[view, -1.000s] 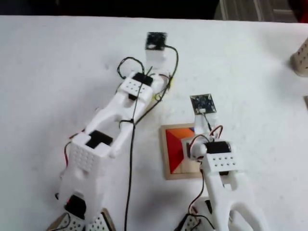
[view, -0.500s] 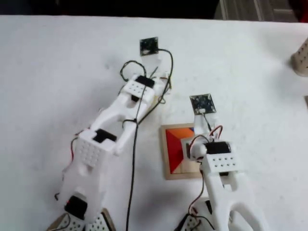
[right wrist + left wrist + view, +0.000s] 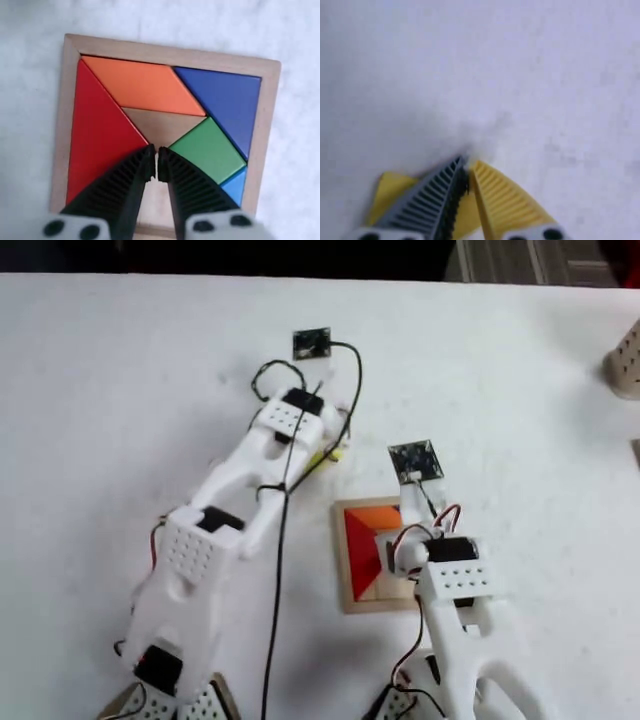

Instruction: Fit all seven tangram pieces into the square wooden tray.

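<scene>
The left end effector point(image 3: 467, 167) has its jaws closed to a sliver on the yellow piece point(image 3: 385, 192), which shows flat behind them; I judge it pinched, not merely lying beneath. From there the wooden tray point(image 3: 340, 565) lies near, back toward the arm bases and on the right arm's side of the counter point(image 3: 120, 390). The right end effector point(image 3: 154, 152), all but closed and empty, hangs over the tray's bare gap between the red triangle point(image 3: 100, 130) and green square point(image 3: 207, 150).
</scene>
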